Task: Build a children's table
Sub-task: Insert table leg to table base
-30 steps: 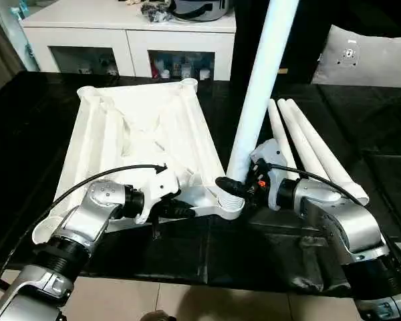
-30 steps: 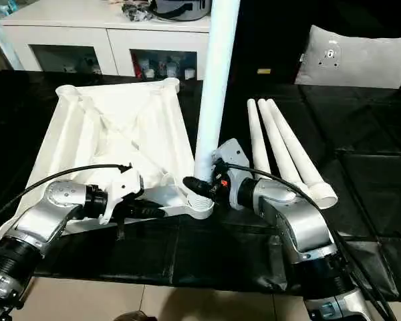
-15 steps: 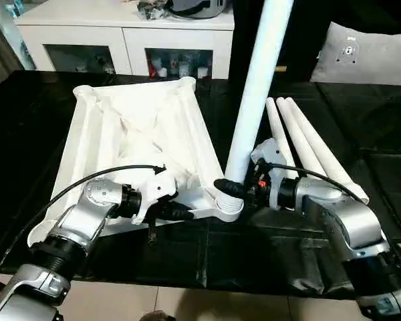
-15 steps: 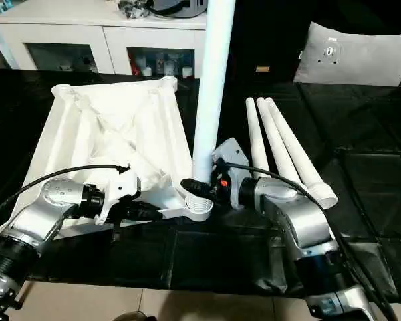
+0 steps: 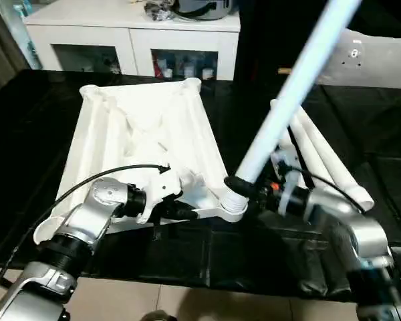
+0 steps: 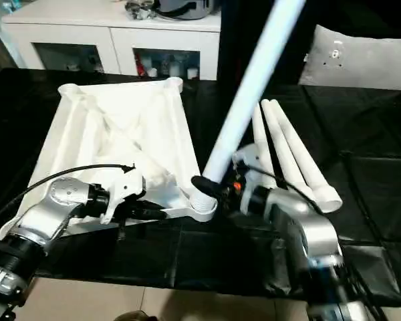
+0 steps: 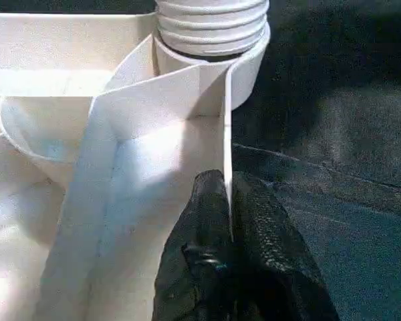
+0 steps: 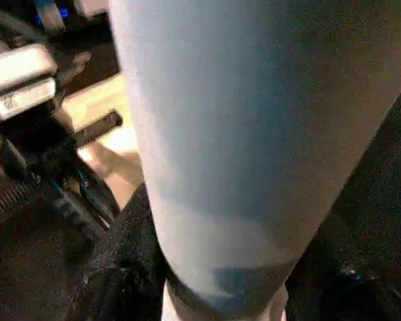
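A leg (image 5: 287, 100) is being fitted into the near corner socket (image 5: 232, 204) of the upturned tabletop (image 5: 140, 144), gripped by the right gripper (image 5: 250, 190); the rim is pinched by the left gripper (image 7: 228, 221). Straightening is needed next, since it leans.

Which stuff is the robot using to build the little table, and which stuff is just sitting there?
For the job:
- top, pinched at its edge by the left gripper
- leg in the corner socket, held by the right gripper
- spare legs

Just sitting there:
- cabinet
- grey cushion
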